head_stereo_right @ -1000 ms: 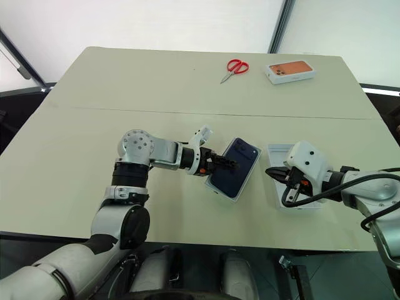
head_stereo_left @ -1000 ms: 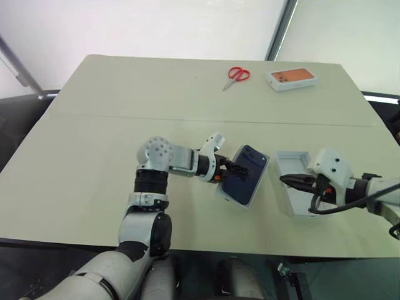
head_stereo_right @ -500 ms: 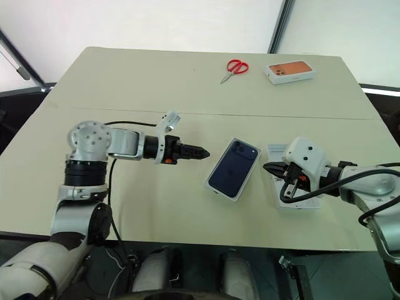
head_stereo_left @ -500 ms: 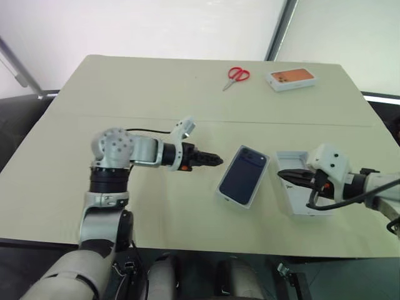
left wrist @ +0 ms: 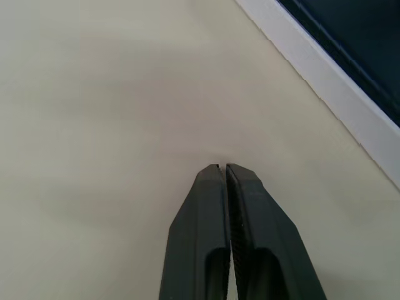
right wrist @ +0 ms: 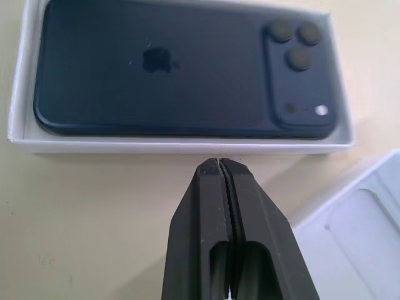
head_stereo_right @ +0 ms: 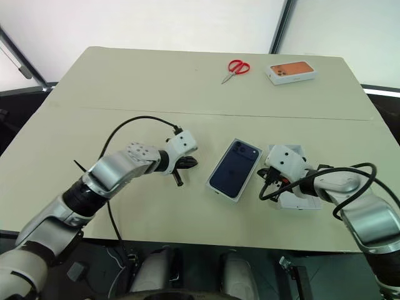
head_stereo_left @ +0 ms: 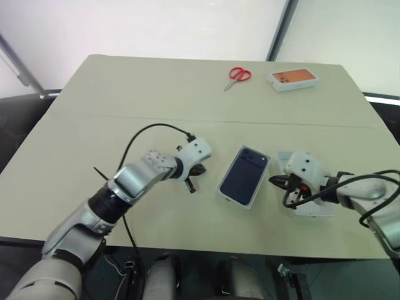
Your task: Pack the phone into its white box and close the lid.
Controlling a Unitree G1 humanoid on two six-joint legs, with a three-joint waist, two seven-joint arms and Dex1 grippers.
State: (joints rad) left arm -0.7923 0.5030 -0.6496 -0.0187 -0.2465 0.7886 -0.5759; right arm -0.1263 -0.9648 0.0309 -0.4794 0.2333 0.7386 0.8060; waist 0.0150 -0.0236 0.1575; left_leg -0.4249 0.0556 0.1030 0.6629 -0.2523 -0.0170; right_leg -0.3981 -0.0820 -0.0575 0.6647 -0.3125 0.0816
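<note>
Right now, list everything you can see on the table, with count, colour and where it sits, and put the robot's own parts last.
table: one, pale beige, under everything.
phone: one, dark navy, back up, lying inside the white box near the front middle.
white box: one, white, a shallow tray around the phone.
lid: one, white, just right of the white box, partly under the right hand.
scissors: one pair, red handles, far side of the table.
orange-pictured box: one, white with an orange phone picture, closed, far right.
left hand: one, black fingers shut, empty, over bare table left of the white box.
right hand: one, black fingers shut, empty, between the white box and the lid.
</note>
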